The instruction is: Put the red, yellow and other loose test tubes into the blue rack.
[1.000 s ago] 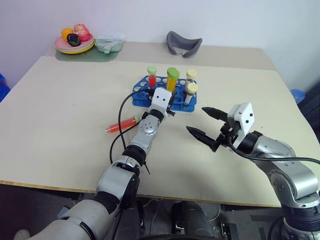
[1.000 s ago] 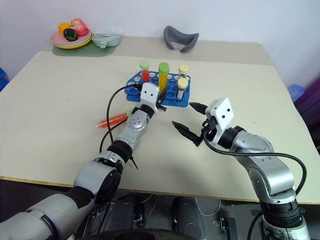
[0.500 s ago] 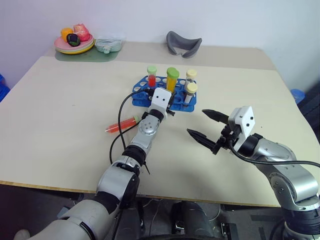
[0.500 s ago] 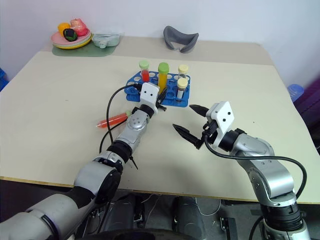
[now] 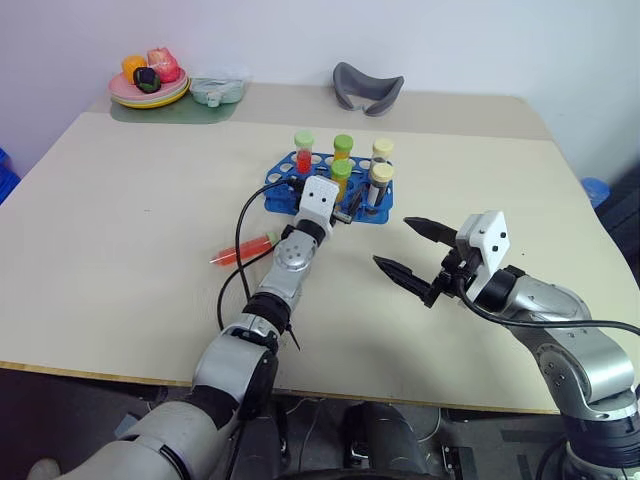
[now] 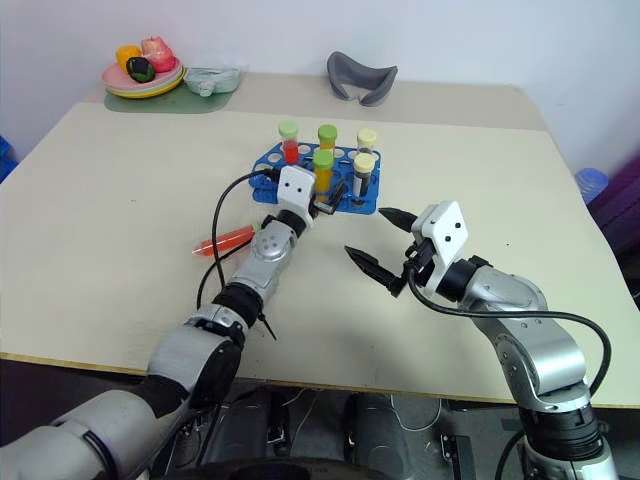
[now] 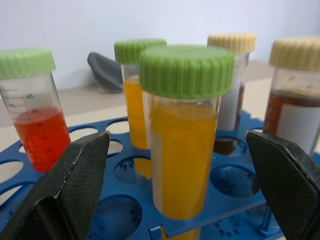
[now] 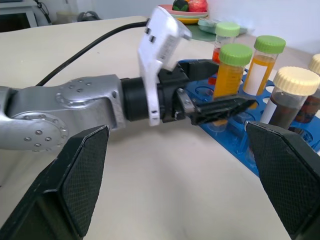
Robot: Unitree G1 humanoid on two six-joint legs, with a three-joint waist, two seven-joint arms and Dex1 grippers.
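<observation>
On the worktop just beside the left arm lies one loose red tube on its side, well short of the blue rack, which stands further out near the middle. The rack holds five capped tubes upright in its holes: a red one, two yellow-orange ones, and two brown ones with cream caps; several holes look empty. The left gripper sits at the rack with its jaws spread to either side of the nearer yellow-orange tube, not touching it, so that tube stands on its own in its hole. The right gripper hovers over bare worktop nearer the robot, jaws spread, holding nothing. The lying tube is probably light, rigid plastic, smooth and prone to rolling; a hold across the barrel just below the cap looks safest, since the liquid shifts the weight and the cone tip must stay free to enter a hole.
</observation>
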